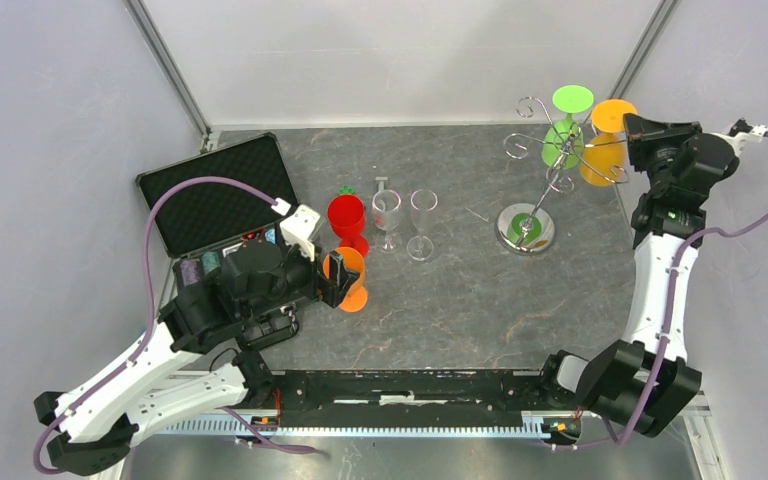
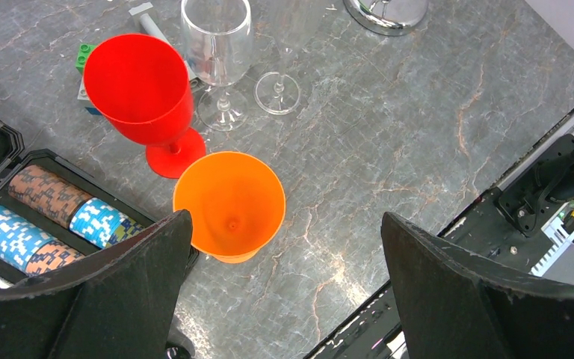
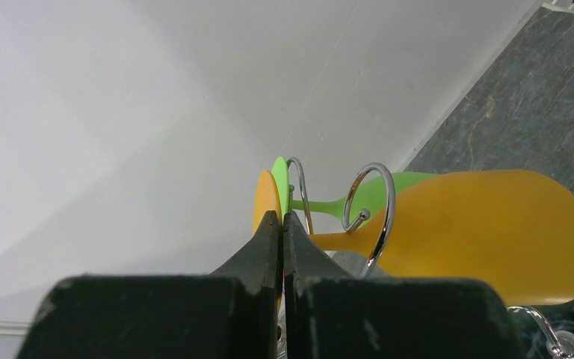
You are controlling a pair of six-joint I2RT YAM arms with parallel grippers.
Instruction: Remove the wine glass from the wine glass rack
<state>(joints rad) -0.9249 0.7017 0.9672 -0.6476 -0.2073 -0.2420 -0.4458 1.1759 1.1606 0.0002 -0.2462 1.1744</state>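
Left pincer (image 1: pixel 336 280) gapes wide at an upright orange goblet (image 2: pixel 232 206) on the surface (image 1: pixel 460 300). Right pincer (image 3: pixel 281 218) is pinched closed on the thin foot of the yellow-orange wine glass (image 1: pixel 600 155) hanging bowl-down on the wine glass rack (image 1: pixel 526 228).

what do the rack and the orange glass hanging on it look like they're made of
The wine glass rack looks like thin chromed or polished metal wire: its round base mirrors its surroundings and the curled arms glint. The hanging orange glass is probably plastic: it is opaque, evenly coloured and smooth with a soft satin sheen, not see-through like glass, though its look alone cannot confirm that.
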